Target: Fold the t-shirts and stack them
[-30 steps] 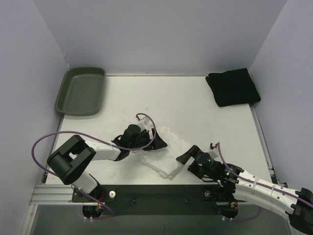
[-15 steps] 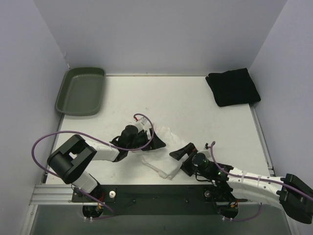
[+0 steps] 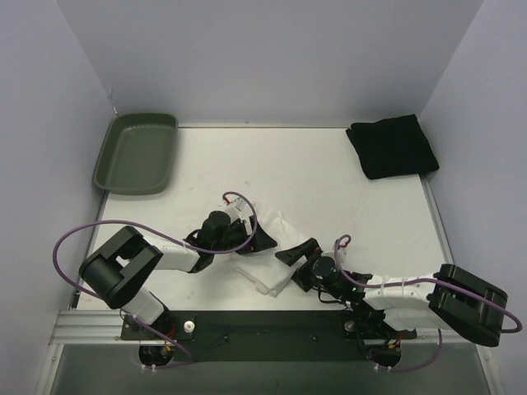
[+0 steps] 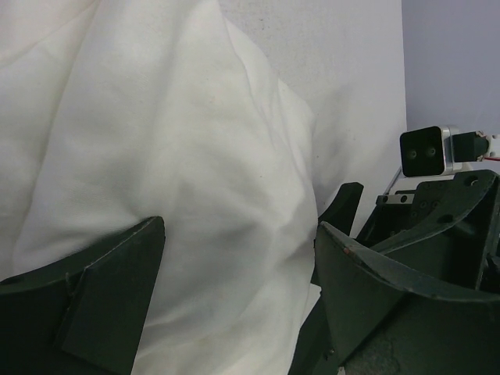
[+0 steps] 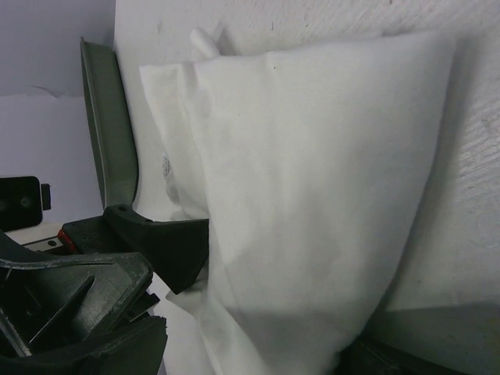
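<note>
The white t-shirt [image 3: 278, 224] lies folded small near the table's front middle. My left gripper [image 3: 260, 239] reaches onto it from the left, open, and in the left wrist view its jaws [image 4: 238, 262] stand wide with white cloth [image 4: 156, 141] bulging between them. My right gripper [image 3: 295, 262] comes in low from the right at the shirt's near right edge, open. In the right wrist view the cloth [image 5: 312, 156] fills the gap between its fingers [image 5: 160, 242]. The black t-shirt [image 3: 391, 146] lies folded at the back right corner, away from both grippers.
A dark green tray [image 3: 136, 153] sits at the back left corner. Grey walls close in the table on three sides. The two grippers stand close together, facing each other across the white shirt. A purple cable [image 3: 82, 234] loops over the left arm.
My right arm has swung left and stretched low along the front edge, bringing its gripper onto the white shirt, with its jaws slightly narrower. My left gripper has crept a little left.
</note>
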You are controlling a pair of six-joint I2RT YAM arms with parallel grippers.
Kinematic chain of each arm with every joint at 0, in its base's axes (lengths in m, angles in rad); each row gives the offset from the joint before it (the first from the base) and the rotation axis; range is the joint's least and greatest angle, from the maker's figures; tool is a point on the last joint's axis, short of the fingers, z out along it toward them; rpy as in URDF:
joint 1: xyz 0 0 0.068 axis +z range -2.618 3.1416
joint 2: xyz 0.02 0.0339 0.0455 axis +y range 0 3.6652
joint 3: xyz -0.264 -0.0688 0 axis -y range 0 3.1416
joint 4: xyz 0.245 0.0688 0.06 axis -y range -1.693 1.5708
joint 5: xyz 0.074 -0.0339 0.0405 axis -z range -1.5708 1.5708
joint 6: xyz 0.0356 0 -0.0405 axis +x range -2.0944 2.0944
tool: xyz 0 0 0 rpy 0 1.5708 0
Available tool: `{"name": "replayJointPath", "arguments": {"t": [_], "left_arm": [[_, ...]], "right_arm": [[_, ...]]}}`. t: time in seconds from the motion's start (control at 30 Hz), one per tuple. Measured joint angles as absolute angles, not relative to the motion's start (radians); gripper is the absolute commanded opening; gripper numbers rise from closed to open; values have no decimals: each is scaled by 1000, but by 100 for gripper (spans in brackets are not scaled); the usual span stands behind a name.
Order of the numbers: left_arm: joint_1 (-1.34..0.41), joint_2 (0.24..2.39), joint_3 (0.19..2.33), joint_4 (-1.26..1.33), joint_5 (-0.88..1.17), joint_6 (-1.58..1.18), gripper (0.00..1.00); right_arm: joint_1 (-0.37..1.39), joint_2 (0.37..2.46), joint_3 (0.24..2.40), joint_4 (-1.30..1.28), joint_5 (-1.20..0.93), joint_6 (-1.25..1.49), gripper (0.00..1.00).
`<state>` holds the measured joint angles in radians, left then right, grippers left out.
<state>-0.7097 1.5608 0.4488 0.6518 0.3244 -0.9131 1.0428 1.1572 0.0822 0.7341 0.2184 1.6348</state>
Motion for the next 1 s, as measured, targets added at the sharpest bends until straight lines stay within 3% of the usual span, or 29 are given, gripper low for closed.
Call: {"name": "replayJointPath", "arguments": {"t": [0.3,0.4,0.47,0.5,0.77,1.0], "left_arm": [[-691,1561,442,655,332,-912,87],[-685,1561,438,659,336,-912,87],[-682,1561,434,663,338,-912,87],[-680,1560,431,666,339,-912,87],[-665,1524,391,684,348,-912,87],[-650,1306,380,518,369,-899,88]], "right_arm": [[1048,1325,140,819,270,1623,53],[1048,1394,170,857,286,1614,36],[1046,1439,181,886,291,1611,15],[1044,1456,187,888,290,1600,0],[1007,1474,236,834,262,1533,0],[993,1218,373,355,370,1326,0]]}}
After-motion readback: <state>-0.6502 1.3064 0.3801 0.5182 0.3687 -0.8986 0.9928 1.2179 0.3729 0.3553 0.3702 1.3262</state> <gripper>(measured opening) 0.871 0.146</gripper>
